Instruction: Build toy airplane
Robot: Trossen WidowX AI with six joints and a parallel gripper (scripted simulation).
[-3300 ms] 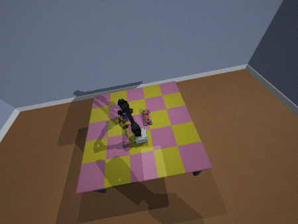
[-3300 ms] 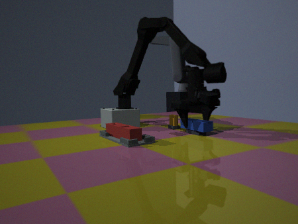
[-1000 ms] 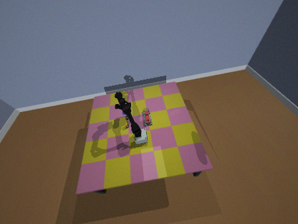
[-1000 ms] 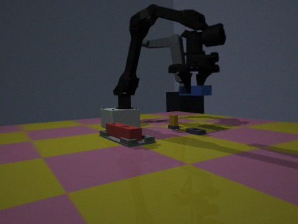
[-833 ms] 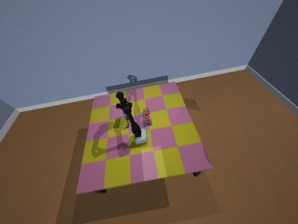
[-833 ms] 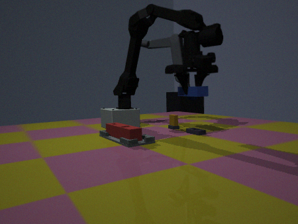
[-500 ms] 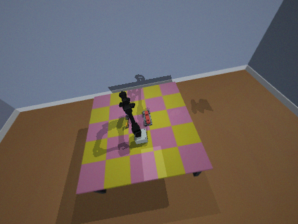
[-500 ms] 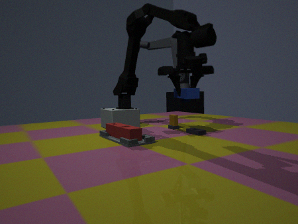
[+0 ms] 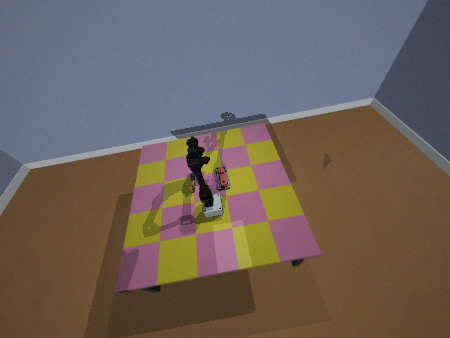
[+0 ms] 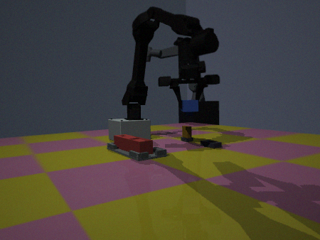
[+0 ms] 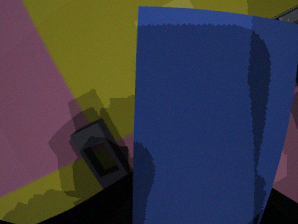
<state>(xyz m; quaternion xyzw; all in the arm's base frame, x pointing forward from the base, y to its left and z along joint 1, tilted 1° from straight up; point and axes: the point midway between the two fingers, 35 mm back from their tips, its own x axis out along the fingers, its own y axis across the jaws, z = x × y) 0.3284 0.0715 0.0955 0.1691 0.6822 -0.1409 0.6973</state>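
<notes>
The gripper (image 10: 190, 101) grips the blue wing (image 10: 189, 106) aloft; the red fuselage (image 10: 133, 143) sits at eight o'clock. A tilted tab could miss its socket.

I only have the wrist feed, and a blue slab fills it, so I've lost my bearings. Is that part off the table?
Observer: Yes. The gripper is shut on the blue wing, which hangs well above the checkered table.
Operator: Is the fuselage in the cradle?
Observer: The red fuselage lies in the grey jig, in front of the arm's white base.
Operator: And the tail fin?
Observer: A small orange piece, probably the fin, stands upright in its own holder on the table, below the wing.
</notes>
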